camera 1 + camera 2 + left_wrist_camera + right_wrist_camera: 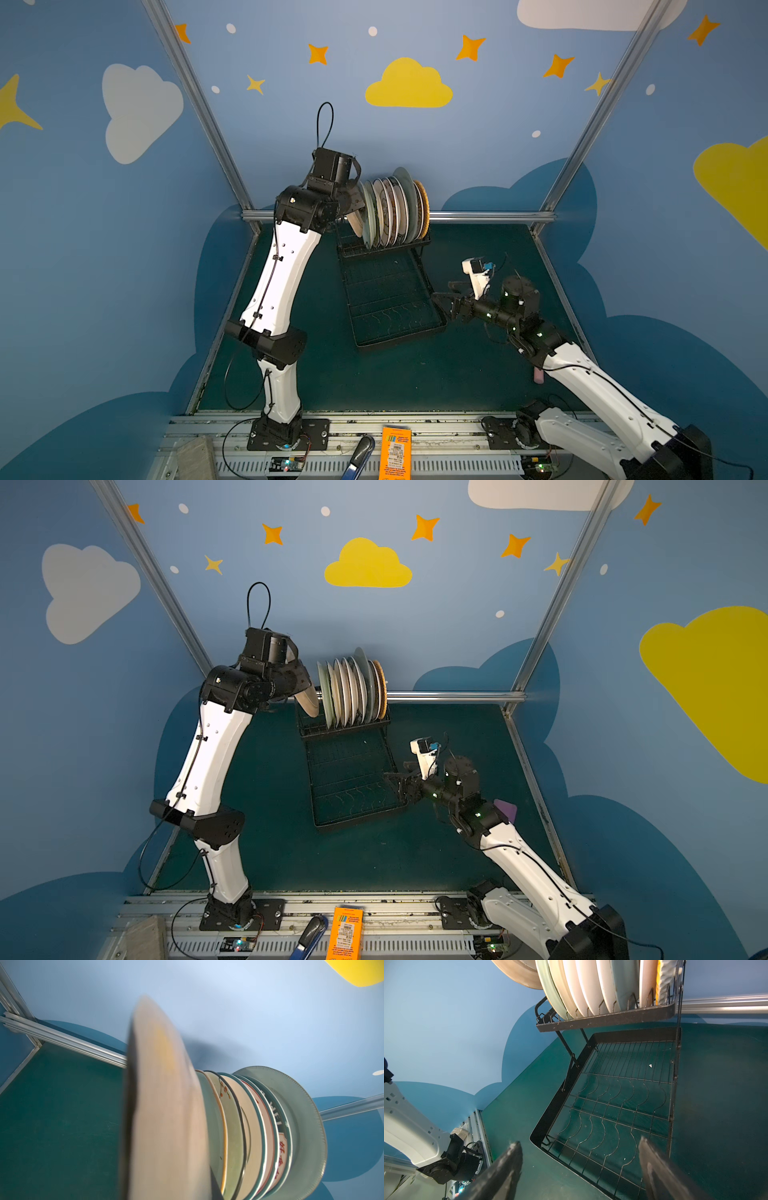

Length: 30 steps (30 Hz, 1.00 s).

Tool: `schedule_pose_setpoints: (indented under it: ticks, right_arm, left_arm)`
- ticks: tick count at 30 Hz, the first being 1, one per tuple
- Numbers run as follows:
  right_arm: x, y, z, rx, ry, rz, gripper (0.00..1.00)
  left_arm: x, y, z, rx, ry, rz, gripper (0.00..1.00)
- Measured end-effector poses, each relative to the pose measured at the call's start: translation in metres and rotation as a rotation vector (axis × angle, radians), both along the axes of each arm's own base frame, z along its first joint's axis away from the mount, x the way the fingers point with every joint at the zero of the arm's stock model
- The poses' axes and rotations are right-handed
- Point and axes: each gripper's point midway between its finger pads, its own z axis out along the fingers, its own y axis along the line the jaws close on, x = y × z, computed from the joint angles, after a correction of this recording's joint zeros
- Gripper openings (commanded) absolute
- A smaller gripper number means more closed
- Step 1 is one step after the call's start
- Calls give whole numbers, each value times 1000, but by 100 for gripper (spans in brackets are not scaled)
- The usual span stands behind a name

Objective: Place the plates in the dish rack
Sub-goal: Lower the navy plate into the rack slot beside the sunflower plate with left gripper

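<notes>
The beige plate (164, 1109) hangs tilted at the left end of the raised part of the dish rack (612, 1017), just beside a pale green plate (207, 1118); we cannot tell whether the two touch. The left gripper (302, 683) is clamped narrow on the upper rim of the beige plate, so it carries this plate alone. Behind the pale green plate the other plates (395, 208) stand upright on edge, packed close, and the orange woven one is at the far right end. The right gripper (578, 1145) hovers at the near corner of the flat tray base with its jaws wide apart and nothing between them. We judge that only the last insertion remains. The risks are these: the tilted plate may push the pale green neighbour and make the row lean to the right, or its lower edge may miss the last slot and slip off the open left end of the rack, because the grip is only on the rim. We count one rack, two grippers, one held plate, about eight plates standing (the tight packing makes this uncertain), and one small pink stick (538, 376) on the green table (374, 382).
</notes>
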Motion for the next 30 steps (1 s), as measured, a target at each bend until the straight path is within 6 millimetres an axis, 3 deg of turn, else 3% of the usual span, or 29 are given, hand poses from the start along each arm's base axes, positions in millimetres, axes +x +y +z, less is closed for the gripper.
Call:
schedule_pose_setpoints:
  ticks: [14,30]
  right_arm:
    - [6,2,-9,-3,34,-15,86]
    - [9,2,-13,-6,46,-26,86]
  left_arm:
    - [26,-6,-43,64,79,8,3]
    - [32,-8,-52,102,87,-15,3]
